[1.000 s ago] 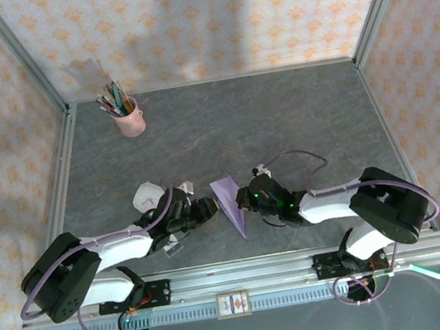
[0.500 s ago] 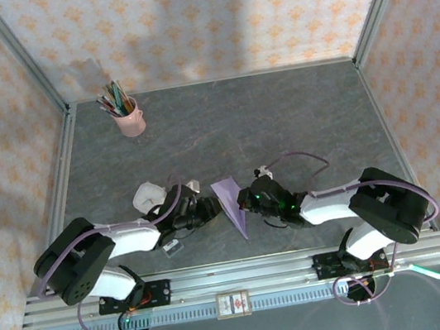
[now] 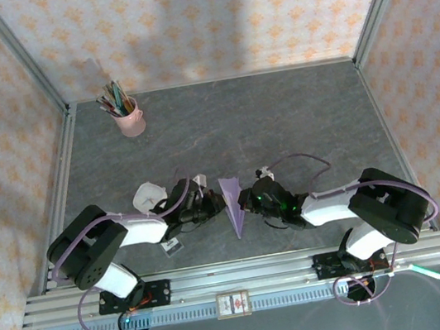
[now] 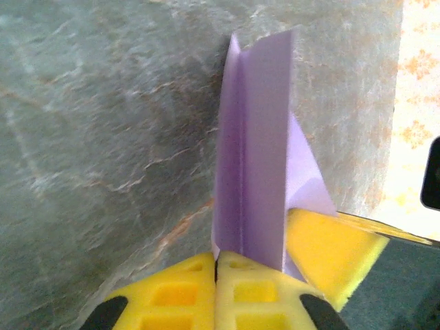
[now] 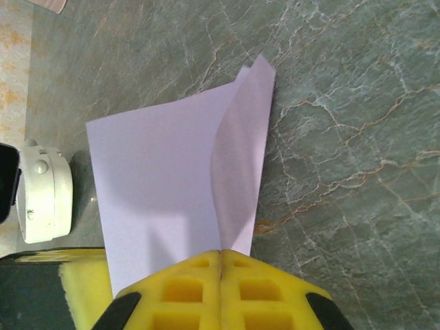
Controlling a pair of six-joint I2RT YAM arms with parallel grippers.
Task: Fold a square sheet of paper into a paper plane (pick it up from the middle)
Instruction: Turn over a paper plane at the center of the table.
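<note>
The square sheet of paper is folded into a slim lavender paper plane, standing on edge at the table's near middle with its tip toward the arms. My left gripper is shut on its left side. In the left wrist view the yellow pads meet on the folded paper plane. My right gripper is shut on the other side. In the right wrist view its pads pinch the paper plane, whose flap spreads wide to the left. Each wrist view also catches the other gripper's yellow finger.
A pink cup of pens stands at the back left. A smooth white object and a small white card lie beside the left arm. Metal rails edge the grey stone table, with patterned walls behind.
My left gripper slid right to the paper and shut on it. The paper went from a wider tilted shape to a narrow upright dart. The right gripper stayed shut.
</note>
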